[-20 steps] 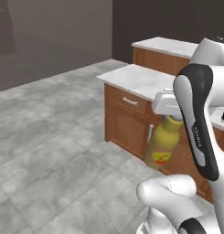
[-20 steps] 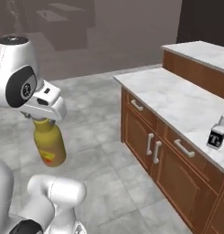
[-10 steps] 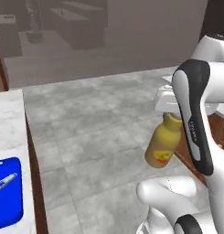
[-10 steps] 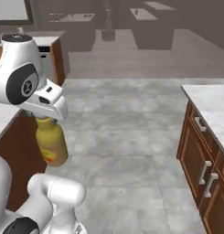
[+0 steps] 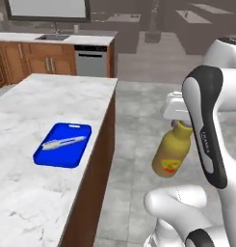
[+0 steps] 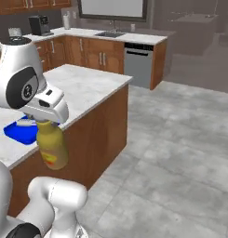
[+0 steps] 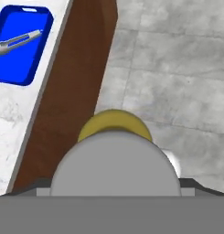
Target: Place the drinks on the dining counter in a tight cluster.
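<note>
Swung round, both base views now face the dining counter — tool gripping mustard-yellow bottle.

Robot arm: glossy white rounded shells, dark grey to black joint bands, small pale lettering on one dark band. White boxy hand housing. Rounded white base link.

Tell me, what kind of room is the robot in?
It looks like a kitchen. There is a sink in the back counter, a steel dishwasher beside it, wooden cabinets, and a big marble-topped counter with a blue cutting board on it.
</note>
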